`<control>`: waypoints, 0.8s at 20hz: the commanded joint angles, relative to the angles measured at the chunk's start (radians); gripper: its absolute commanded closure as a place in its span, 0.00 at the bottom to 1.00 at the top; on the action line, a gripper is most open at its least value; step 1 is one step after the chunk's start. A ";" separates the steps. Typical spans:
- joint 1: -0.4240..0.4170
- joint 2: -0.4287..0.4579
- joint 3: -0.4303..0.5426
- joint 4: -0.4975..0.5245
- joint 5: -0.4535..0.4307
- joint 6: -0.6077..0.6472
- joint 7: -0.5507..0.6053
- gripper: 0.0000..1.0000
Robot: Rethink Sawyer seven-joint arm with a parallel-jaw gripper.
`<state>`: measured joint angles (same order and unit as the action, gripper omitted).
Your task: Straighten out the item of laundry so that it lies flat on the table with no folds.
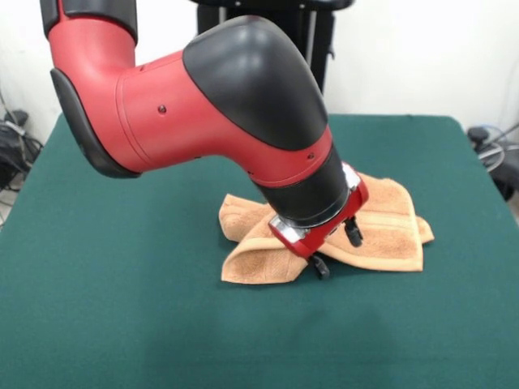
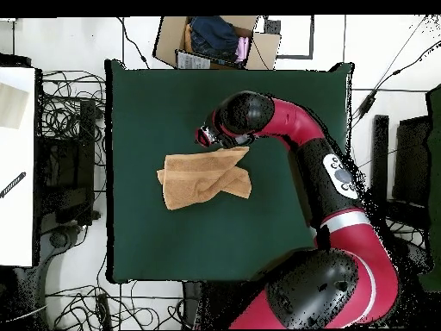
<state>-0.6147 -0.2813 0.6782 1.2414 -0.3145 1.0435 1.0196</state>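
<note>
The light orange-tan towel (image 1: 389,231) lies crumpled right of the middle of the dark green table (image 1: 122,284), with folded layers overlapping and a ribbed band showing on its right part. In the overhead view the towel (image 2: 202,181) shows as a folded, uneven shape on the table (image 2: 172,95). My gripper (image 1: 338,250) hangs tilted just over the towel's front edge, its two black fingers (image 1: 354,233) spread apart with nothing between them. In the overhead view the gripper (image 2: 205,136) is at the towel's upper edge. The arm hides the towel's middle in the front view.
A cardboard box (image 2: 215,39) with clothes stands beyond the table's top edge in the overhead view. Cables (image 2: 69,95) lie on the floor to the left, beside a white surface (image 2: 15,164). The black pedestal (image 1: 320,40) stands behind the table.
</note>
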 commanded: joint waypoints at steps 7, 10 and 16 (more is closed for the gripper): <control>0.052 -0.012 -0.068 -0.033 -0.094 0.092 -0.057 0.00; 0.047 -0.003 -0.072 -0.028 -0.102 0.092 -0.059 0.00; 0.029 -0.011 -0.072 -0.006 -0.104 0.089 -0.063 0.00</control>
<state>-0.5918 -0.3004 0.6674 1.2325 -0.3600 1.0670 1.0196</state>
